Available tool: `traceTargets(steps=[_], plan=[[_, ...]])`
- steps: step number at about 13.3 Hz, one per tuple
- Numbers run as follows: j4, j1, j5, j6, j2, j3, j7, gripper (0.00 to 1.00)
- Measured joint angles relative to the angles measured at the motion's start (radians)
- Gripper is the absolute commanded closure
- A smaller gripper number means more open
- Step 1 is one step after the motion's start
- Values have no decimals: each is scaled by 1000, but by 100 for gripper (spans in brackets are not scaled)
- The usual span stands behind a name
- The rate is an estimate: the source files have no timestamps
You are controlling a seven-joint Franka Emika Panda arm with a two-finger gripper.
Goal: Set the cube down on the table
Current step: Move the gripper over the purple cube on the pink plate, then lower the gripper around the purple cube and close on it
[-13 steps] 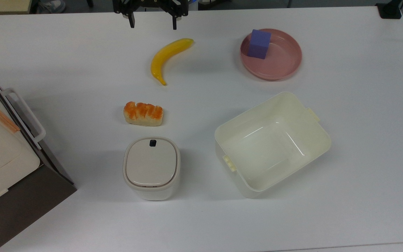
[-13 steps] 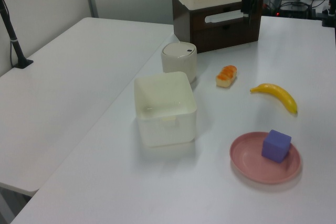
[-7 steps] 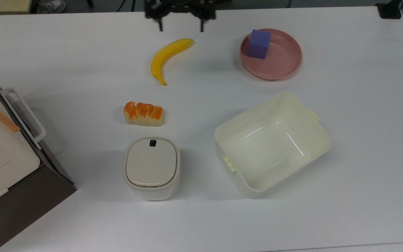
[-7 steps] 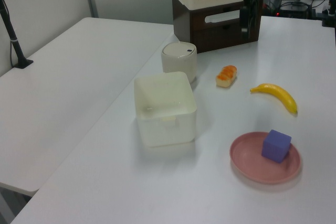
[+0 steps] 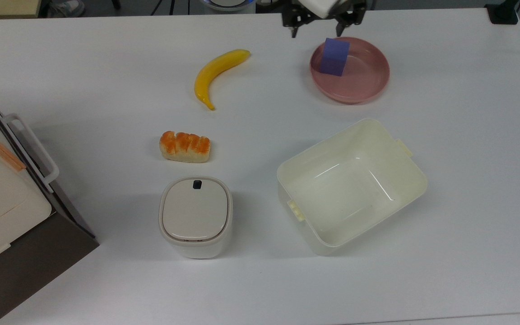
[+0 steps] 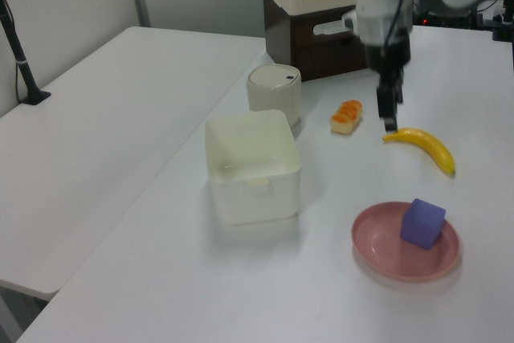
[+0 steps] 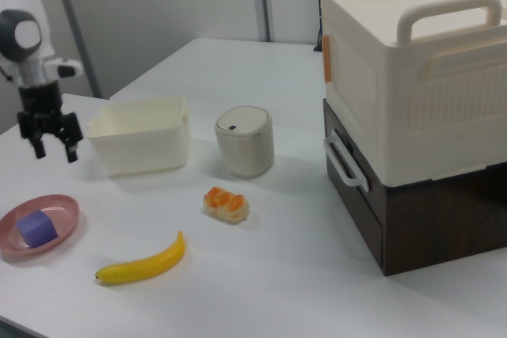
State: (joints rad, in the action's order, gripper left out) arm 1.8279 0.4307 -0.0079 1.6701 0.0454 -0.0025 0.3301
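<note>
Tool [image 7: 55, 153] spread wide, empty, above cube [image 7: 36, 228]

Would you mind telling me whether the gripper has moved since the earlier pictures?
Yes. In the top view the gripper has travelled toward the top view's right, from above the banana to the pink plate holding the cube.
</note>
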Motion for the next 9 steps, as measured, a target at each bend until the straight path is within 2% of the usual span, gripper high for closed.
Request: traceTargets(steps=[3, 5, 9], plan=[[76, 76, 33, 78, 21, 0, 66, 0], [146, 130, 43, 161, 35, 0, 165, 0], [230, 168, 68, 272, 52, 0, 343, 0]])
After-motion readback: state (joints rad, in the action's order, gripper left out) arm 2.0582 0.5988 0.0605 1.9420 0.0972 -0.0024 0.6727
